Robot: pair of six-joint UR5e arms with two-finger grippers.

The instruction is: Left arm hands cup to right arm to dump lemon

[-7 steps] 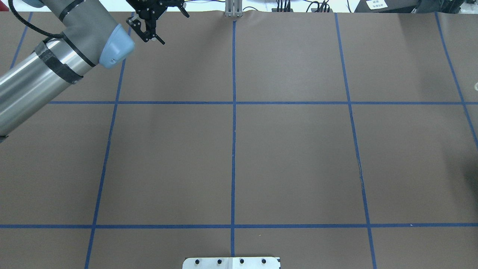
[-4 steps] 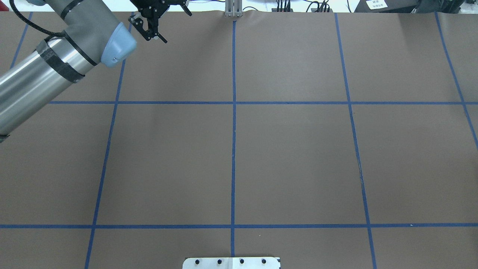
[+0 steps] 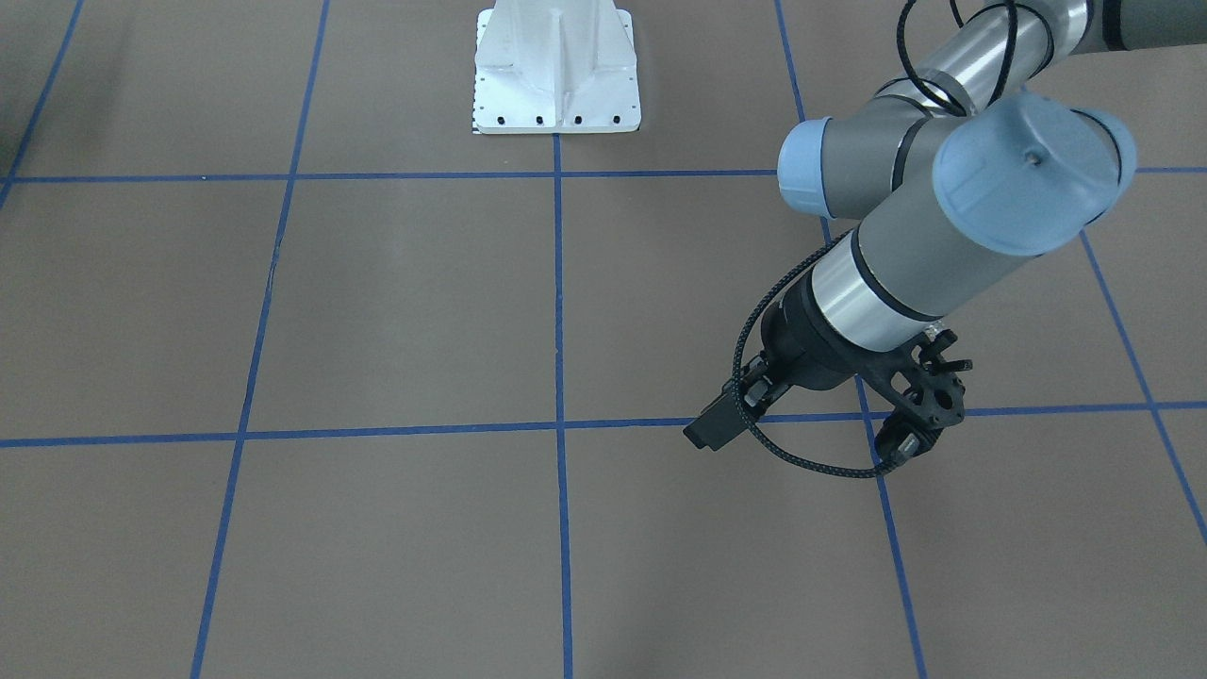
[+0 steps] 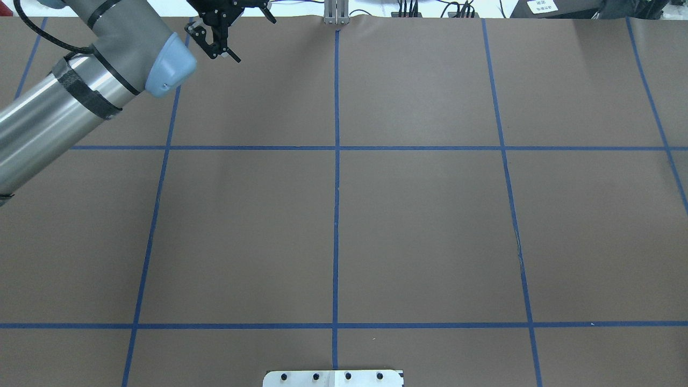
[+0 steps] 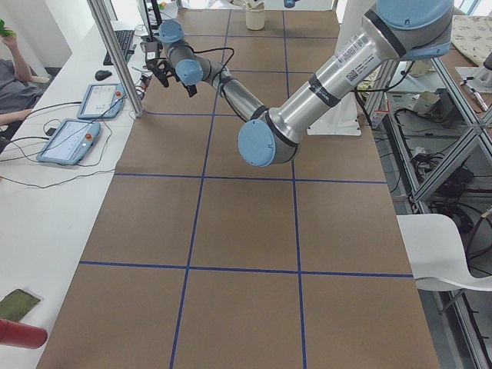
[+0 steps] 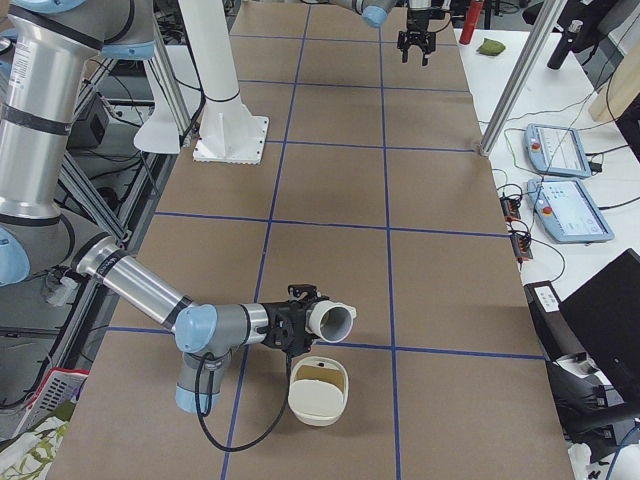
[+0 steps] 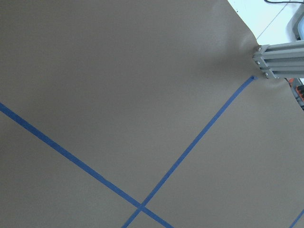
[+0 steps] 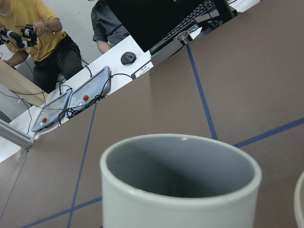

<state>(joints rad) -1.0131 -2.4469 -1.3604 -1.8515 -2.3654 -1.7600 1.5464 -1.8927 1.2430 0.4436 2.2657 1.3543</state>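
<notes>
The cup [image 6: 331,321], cream-white with a grey inside, hangs tilted on its side at my right gripper [image 6: 300,325], well above the table near the near end. In the right wrist view the cup [image 8: 180,183] fills the lower frame, raised off the table, and looks empty. Its lettering is hidden. A cream bowl [image 6: 318,400] stands below the cup's mouth. My left gripper [image 4: 217,49] is open and empty at the table's far edge; it also shows in the front view [image 3: 910,436].
A white robot base plate [image 3: 556,71] stands at the table's robot side. A metal post [image 4: 336,13] stands at the far edge. Tablets [image 5: 81,123] and people sit along the operators' side. Blue tape lines [image 4: 336,215] cross the brown table.
My left gripper has barely moved. Nothing else in the overhead view has moved.
</notes>
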